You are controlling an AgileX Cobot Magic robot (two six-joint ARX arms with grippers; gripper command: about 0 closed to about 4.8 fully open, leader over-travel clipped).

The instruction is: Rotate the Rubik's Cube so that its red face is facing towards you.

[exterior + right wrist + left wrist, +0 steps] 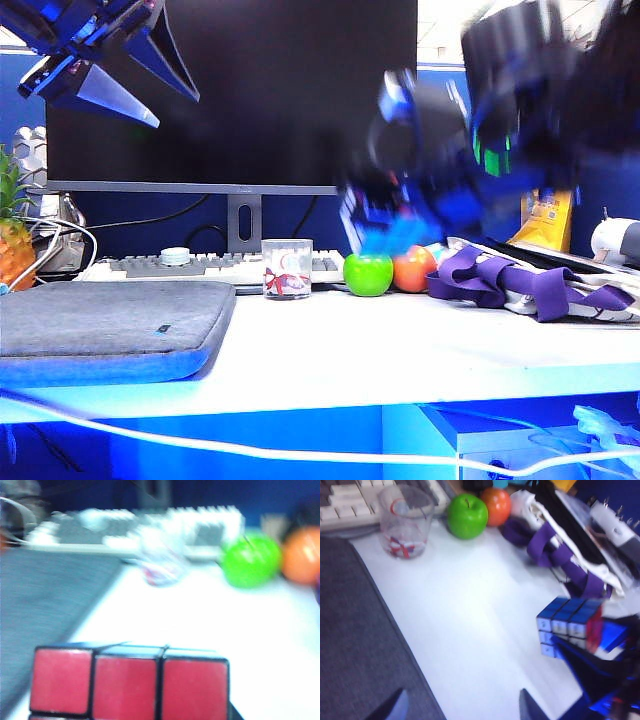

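Observation:
The Rubik's Cube (568, 625) hangs above the white table, gripped by my right gripper, one dark blue finger (590, 667) showing under it. In the left wrist view its blue side faces up and the red face (595, 626) points towards my right gripper's palm. The red face (130, 685) fills the near part of the right wrist view, between the jaws of my right gripper (131, 702). In the exterior view that arm and cube are a blur around (388, 232), right of centre. My left gripper (150, 85) is raised at the upper left, open and empty, fingertips (395, 706) apart.
A green apple (368, 273), an orange (413, 268) and a glass cup (287, 268) stand before the keyboard (200, 265) and monitor (230, 90). A grey padded sleeve (110, 325) covers the table's left. The bag (530, 285) lies at the right.

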